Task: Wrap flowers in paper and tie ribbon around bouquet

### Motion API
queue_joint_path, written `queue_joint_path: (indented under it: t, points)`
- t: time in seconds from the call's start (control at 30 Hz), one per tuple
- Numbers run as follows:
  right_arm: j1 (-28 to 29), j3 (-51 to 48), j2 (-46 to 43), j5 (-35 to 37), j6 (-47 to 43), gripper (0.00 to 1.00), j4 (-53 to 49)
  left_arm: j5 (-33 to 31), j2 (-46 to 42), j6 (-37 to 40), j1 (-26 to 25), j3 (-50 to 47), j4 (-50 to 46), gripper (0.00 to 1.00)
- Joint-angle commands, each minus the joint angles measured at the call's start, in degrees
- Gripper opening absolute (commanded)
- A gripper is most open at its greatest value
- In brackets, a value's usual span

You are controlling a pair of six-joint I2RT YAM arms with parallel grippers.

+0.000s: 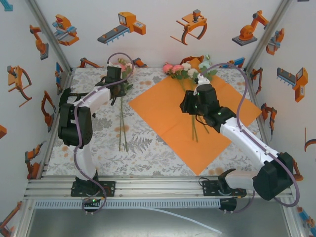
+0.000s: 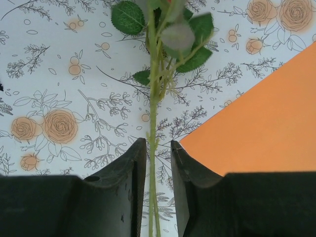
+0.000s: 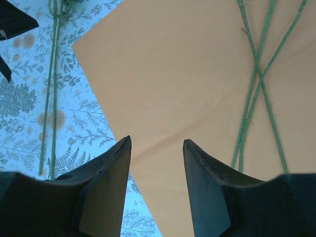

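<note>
The orange paper (image 1: 163, 111) lies flat on the table like a diamond. On its far part rest some of the flowers (image 1: 187, 69), pink and cream, with their crossed stems (image 3: 256, 84) running toward me. My right gripper (image 1: 190, 107) hovers over the paper (image 3: 182, 64); the gripper (image 3: 156, 139) is open with nothing between its fingers. More flowers (image 1: 123, 66) lie on the tablecloth left of the paper. My left gripper (image 1: 117, 83) is down over their stems (image 2: 153, 113). It (image 2: 157, 141) is open, a finger on each side of the stems with gaps. The ribbon is out of view.
A printed tablecloth (image 1: 98, 143) covers the table. White walls with robot stickers (image 1: 123, 24) close in the left, back and right sides. An aluminium rail (image 1: 158, 185) runs along the near edge. The paper's left corner (image 2: 266, 123) lies just right of the left fingers.
</note>
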Motion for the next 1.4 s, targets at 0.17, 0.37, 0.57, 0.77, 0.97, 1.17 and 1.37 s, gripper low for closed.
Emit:
queue_joint_path:
  t: [0.17,0.37,0.57,0.77,0.97,1.17,1.37]
  points:
    - [-0.08,0.41,-1.69,1.54,0.02,0.46,-1.16,-1.66,3.49,2.36,0.21,1.17,0.81,0.32]
    - [-0.05,0.76,-1.46,1.58,0.02,0.47,-1.8,-0.62,6.51,4.18,0.25,3.47,1.06,0.29]
    - [-0.05,0.93,-1.57,1.67,0.24,0.47,-1.93,-0.27,7.54,3.39,0.25,4.32,0.67,0.14]
    - [-0.02,1.62,-1.88,1.67,0.07,0.47,-2.33,-0.94,8.15,3.04,0.29,4.91,0.05,0.32]
    - [-0.06,1.8,-2.18,1.93,0.07,0.47,-2.67,0.45,9.44,2.69,0.35,6.01,-0.53,0.28]
    - [-0.07,1.92,-2.62,2.02,0.07,0.47,-3.01,0.56,10.44,2.07,0.33,6.61,-0.64,0.26]
    - [-0.05,2.05,-2.71,1.94,0.18,0.48,-3.03,0.57,10.72,1.85,0.39,6.68,-0.53,0.22]
